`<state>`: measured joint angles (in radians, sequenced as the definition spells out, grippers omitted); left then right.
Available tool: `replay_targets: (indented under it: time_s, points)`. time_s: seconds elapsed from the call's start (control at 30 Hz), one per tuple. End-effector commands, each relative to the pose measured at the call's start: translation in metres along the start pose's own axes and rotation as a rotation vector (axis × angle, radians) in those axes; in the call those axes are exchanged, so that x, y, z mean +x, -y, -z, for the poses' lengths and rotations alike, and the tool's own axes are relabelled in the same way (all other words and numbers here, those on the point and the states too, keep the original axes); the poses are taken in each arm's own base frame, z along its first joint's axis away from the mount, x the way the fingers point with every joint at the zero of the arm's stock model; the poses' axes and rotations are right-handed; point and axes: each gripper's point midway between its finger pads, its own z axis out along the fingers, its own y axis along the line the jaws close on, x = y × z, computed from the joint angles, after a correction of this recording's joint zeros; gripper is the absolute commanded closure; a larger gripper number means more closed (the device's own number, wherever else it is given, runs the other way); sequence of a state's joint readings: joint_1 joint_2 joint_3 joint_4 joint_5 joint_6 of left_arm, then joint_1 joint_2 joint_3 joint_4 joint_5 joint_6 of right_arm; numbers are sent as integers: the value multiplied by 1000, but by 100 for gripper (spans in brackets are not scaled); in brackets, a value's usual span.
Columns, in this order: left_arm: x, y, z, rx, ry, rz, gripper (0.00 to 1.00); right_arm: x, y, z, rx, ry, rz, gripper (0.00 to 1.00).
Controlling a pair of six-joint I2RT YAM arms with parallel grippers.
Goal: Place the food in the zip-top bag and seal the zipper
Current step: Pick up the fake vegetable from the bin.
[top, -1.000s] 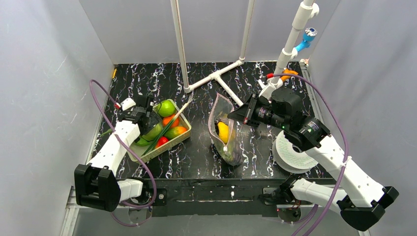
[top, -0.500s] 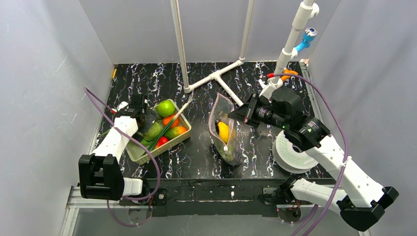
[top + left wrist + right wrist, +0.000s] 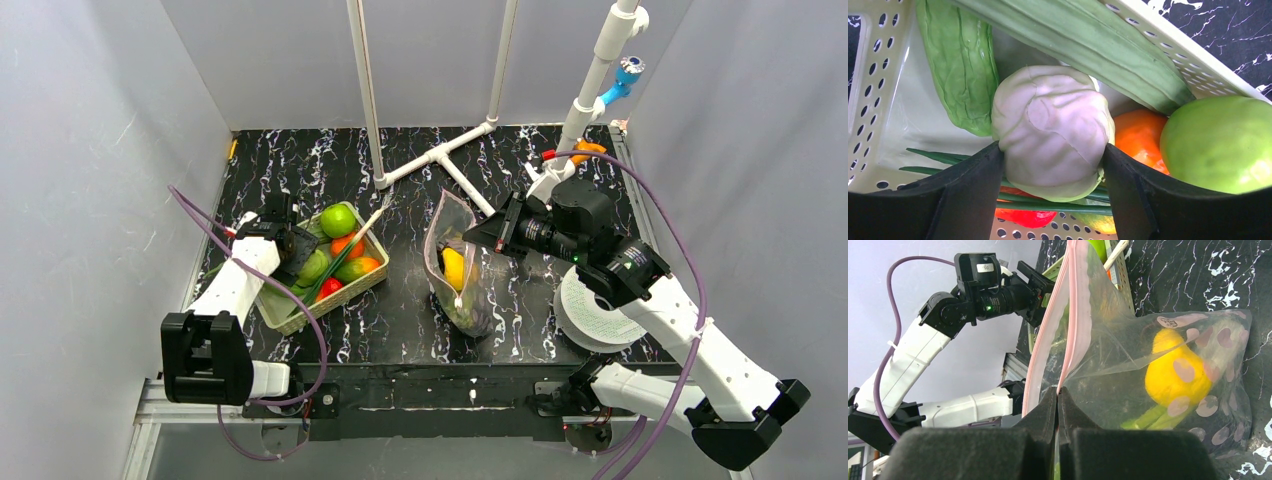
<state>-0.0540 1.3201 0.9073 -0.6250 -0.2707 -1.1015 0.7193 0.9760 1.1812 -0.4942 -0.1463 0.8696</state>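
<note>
In the left wrist view my left gripper (image 3: 1053, 170) is down in the basket (image 3: 878, 100), both fingers pressed against the sides of a pale white-green cabbage (image 3: 1053, 135). Around the cabbage lie a green apple (image 3: 1218, 145), an orange piece (image 3: 1138, 135), a long green gourd (image 3: 1088, 45), thin green stalks (image 3: 1048, 205) and a red piece (image 3: 1023, 217). The zip-top bag (image 3: 452, 215) stands mid-table with a yellow piece (image 3: 1175, 370) inside. My right gripper (image 3: 1058, 392) is shut on one side of the mouth, at the pink zipper (image 3: 1075, 315), holding it up and open.
The basket (image 3: 300, 322) sits at the table's left, beside my left arm. White PVC pipes (image 3: 440, 155) run across the back middle. A white spool (image 3: 597, 310) lies under my right arm. Grey walls enclose three sides.
My left gripper has dropped deeper into the basket's left side and its fingers have closed in onto the cabbage. The right arm and the bag have not moved.
</note>
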Motion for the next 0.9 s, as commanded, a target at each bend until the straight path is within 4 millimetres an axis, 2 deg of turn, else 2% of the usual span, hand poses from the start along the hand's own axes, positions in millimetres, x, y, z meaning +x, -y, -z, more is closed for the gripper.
replay_targets:
  time_s: [0.0,0.27,0.4,0.5,0.57,0.63,0.7,0.73,0.8,0.87]
  points:
    - [-5,-14,7,-36,30,16,42,-11,-14,5,-56,45,5,99]
    - [-43,-21,48,-15,192,10,49,-11,-14,3,-63,38,4,99]
    - [-52,-21,72,8,211,-3,50,-10,-15,2,-69,32,2,99]
    - [-54,-10,87,61,194,-40,52,-9,-15,3,-69,33,2,99]
    - [-49,8,99,161,150,-91,55,-10,-14,3,-67,35,2,99]
    - [-34,47,118,378,58,-204,52,-10,-15,4,-69,35,2,99]
    - [-1,93,155,711,-105,-350,48,-10,-15,4,-68,37,0,99]
    - [14,108,178,869,-191,-394,47,-10,-15,4,-70,36,1,99]
    - [34,133,227,1165,-336,-425,45,-10,-15,4,-70,36,1,99]
    - [41,146,270,1395,-418,-433,44,-10,-15,5,-70,36,2,99]
